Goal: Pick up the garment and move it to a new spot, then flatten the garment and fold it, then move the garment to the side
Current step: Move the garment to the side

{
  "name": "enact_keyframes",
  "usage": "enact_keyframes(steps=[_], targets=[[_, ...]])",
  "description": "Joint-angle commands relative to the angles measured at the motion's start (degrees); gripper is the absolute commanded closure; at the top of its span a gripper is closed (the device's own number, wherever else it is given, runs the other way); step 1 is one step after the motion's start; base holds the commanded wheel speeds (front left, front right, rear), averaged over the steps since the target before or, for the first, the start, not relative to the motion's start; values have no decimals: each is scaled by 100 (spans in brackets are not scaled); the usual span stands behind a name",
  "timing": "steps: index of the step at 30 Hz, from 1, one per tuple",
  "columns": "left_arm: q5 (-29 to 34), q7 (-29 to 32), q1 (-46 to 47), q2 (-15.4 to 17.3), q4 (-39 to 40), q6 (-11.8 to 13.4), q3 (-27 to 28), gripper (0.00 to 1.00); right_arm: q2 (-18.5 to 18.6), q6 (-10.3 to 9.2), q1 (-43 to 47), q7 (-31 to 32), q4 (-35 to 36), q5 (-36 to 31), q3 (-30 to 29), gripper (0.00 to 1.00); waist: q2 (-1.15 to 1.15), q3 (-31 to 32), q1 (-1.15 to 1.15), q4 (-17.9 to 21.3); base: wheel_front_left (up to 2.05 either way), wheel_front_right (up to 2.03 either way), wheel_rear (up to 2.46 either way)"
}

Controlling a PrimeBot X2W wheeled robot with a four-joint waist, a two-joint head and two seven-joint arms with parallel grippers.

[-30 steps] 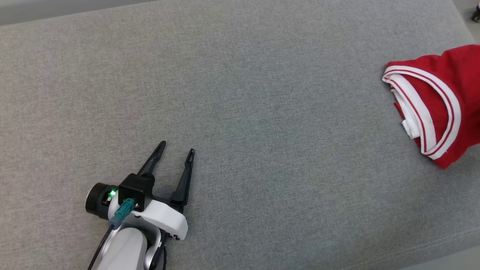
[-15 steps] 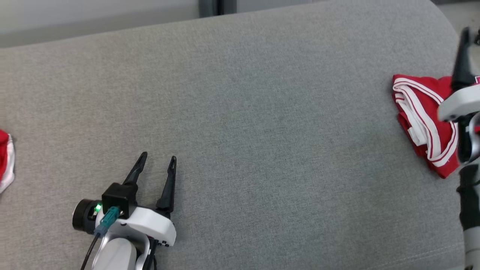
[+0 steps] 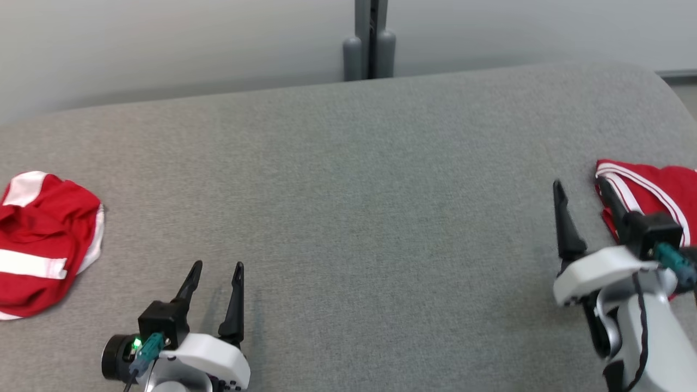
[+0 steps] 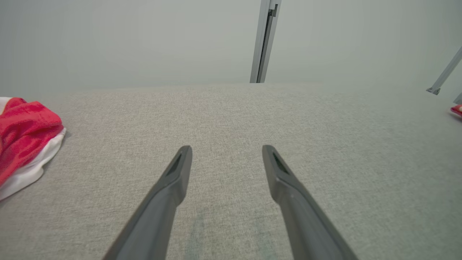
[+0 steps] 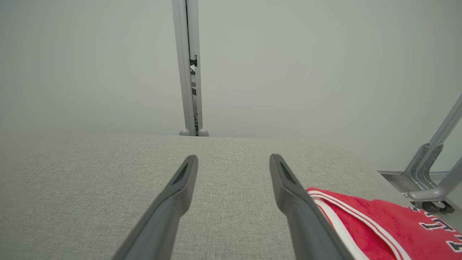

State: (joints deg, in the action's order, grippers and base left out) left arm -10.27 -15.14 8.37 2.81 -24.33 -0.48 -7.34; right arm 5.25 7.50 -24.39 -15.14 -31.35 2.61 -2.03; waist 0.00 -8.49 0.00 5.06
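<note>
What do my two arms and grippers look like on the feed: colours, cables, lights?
They match. The left gripper and right gripper each have two long, dark, tapering fingers on a white shell, with a black block, a teal plug and a black cable. A green light glows on the left one. The forearm is pale grey-white.

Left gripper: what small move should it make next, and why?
Probably swing the left gripper toward the crumpled red garment to its left. It lies unflattened, nearest that gripper; both grippers stand open and empty, and the other red garment already rests at the right edge beside the right gripper.
</note>
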Motion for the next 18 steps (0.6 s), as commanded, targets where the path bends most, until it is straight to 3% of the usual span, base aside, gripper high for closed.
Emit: enact_keyframes(steps=[1,7,18], targets=[[-49,2,-67,21,-10,25,22,0,-7,-2,119,1,40,31,11,0,0,195,0,-178,0,0,0],[-145,2,-391,22,-39,134,207,0,-166,-2,884,1,93,205,135,0,0,590,0,-390,0,0,0],[-162,2,-752,20,-27,202,552,0,-217,-2,1375,1,113,340,307,0,0,1013,0,-471,0,0,0]])
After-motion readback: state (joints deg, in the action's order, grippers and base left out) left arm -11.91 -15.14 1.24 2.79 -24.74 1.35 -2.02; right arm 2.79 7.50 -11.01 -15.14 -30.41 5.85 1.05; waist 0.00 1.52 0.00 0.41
